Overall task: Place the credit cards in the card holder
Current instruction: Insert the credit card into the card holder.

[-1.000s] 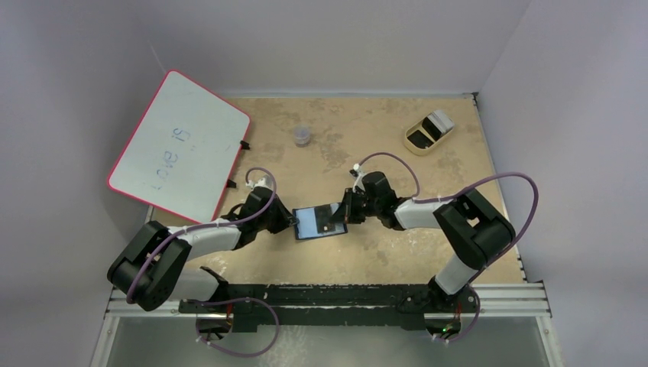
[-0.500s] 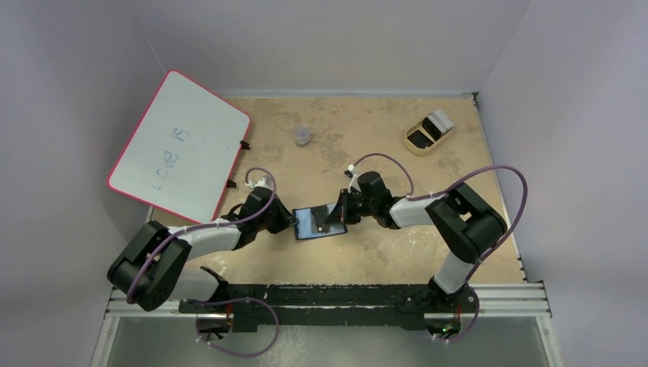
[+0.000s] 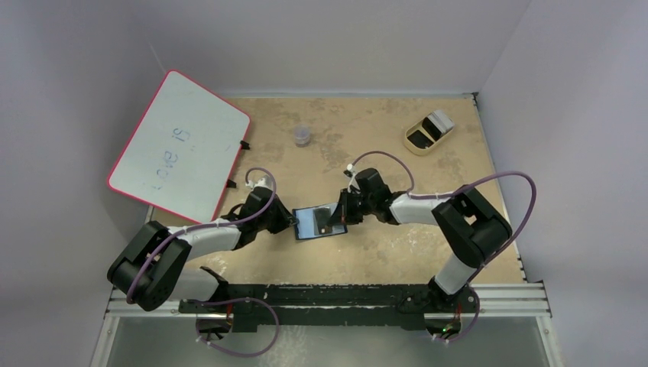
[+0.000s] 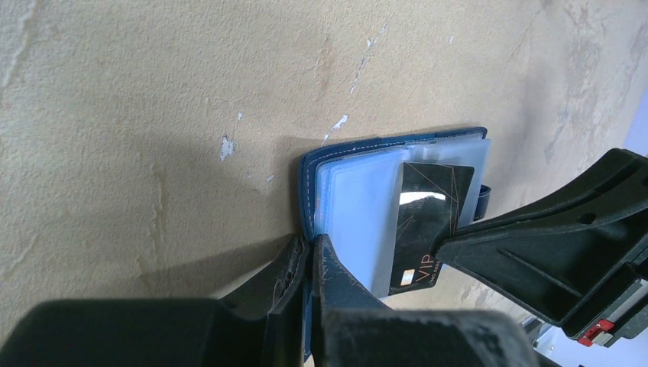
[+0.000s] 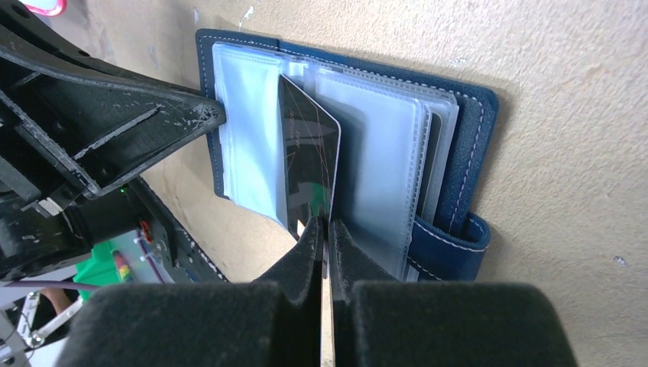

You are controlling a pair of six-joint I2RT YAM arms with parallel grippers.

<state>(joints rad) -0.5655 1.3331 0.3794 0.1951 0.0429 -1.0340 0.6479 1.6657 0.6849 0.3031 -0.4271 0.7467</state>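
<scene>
The navy card holder [image 3: 309, 223] lies open on the table between both arms. My left gripper [image 4: 312, 252] is shut on its left cover edge [image 4: 307, 191]. My right gripper [image 5: 327, 227] is shut on a black credit card [image 5: 309, 160] marked VIP, held over the clear inner pockets [image 5: 382, 164]; the card also shows in the left wrist view [image 4: 428, 222]. The holder's snap tab [image 5: 451, 245] lies at its right. More cards stand in the tan tray [image 3: 428, 131] at the back right.
A pink-edged whiteboard [image 3: 179, 145] leans at the back left. A small clear cup [image 3: 302, 136] stands at the back middle. Black rails [image 3: 328, 294] run along the near table edge.
My right gripper has shifted slightly left with the black card, further over the open holder. The left arm has not moved.
</scene>
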